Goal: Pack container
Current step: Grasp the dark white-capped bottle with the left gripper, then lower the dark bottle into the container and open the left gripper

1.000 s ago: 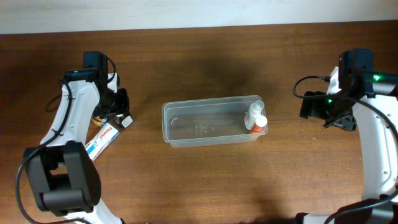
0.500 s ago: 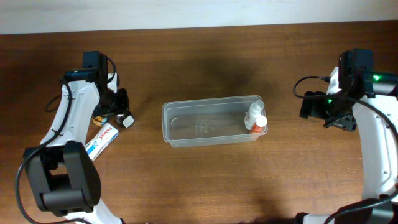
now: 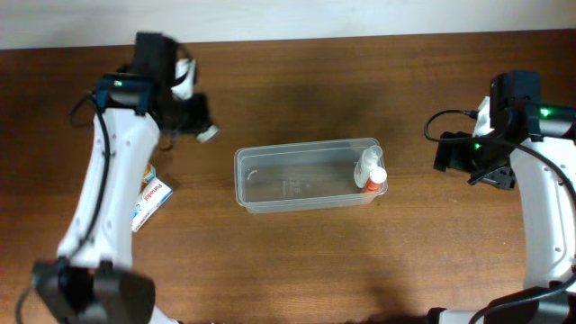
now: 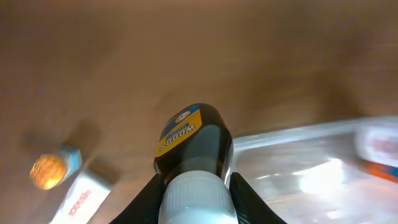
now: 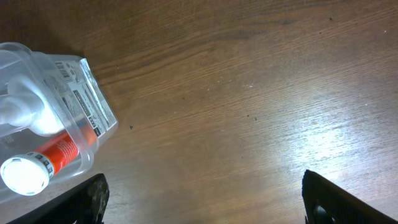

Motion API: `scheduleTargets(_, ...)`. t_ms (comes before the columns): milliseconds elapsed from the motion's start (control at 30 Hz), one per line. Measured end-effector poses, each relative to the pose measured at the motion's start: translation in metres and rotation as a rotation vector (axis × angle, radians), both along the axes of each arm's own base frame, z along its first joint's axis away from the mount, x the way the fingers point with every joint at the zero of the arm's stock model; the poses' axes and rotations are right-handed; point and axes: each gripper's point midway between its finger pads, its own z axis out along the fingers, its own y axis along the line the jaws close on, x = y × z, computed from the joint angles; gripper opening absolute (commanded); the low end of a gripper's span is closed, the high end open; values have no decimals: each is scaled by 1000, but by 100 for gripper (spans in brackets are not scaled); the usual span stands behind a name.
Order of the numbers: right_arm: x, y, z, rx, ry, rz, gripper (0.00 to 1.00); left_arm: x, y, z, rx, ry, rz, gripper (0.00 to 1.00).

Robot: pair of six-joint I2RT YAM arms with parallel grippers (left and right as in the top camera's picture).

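The left claw is clamped on a dark bottle with a white cap and a yellow and blue label, and holds it clear of the worktop. The wrist view shows a finger pressed against each side of the bottle near the cap. The container sits below and to the right of this claw in the overhead view, near but not yet under it. In the left wrist view its clear wall shows just beyond the bottle, to the right.

Two small bottles already lie in the container at the end far from the left claw: a white one and one with an orange label. The end nearer the claw is bare. A toothpaste box lies on the worktop to the left of the left claw, with a small orange-topped item beside it.

The right claw is spread wide and holds nothing. It hangs over bare worktop, with the container's loaded end just off to its left.

The step in hand looks like carrying the dark bottle to the container. The next move probably calls for bringing the left claw over the bare end, lowering it until the bottle is inside the walls, and then letting go. The box and the small item would remain to pack.
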Motion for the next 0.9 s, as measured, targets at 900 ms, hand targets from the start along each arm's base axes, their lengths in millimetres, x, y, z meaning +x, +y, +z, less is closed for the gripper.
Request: scheduleTargets(900, -1, 1, 0, 4, 4, 2, 91, -51, -264, -96, 9, 44, -579, 2)
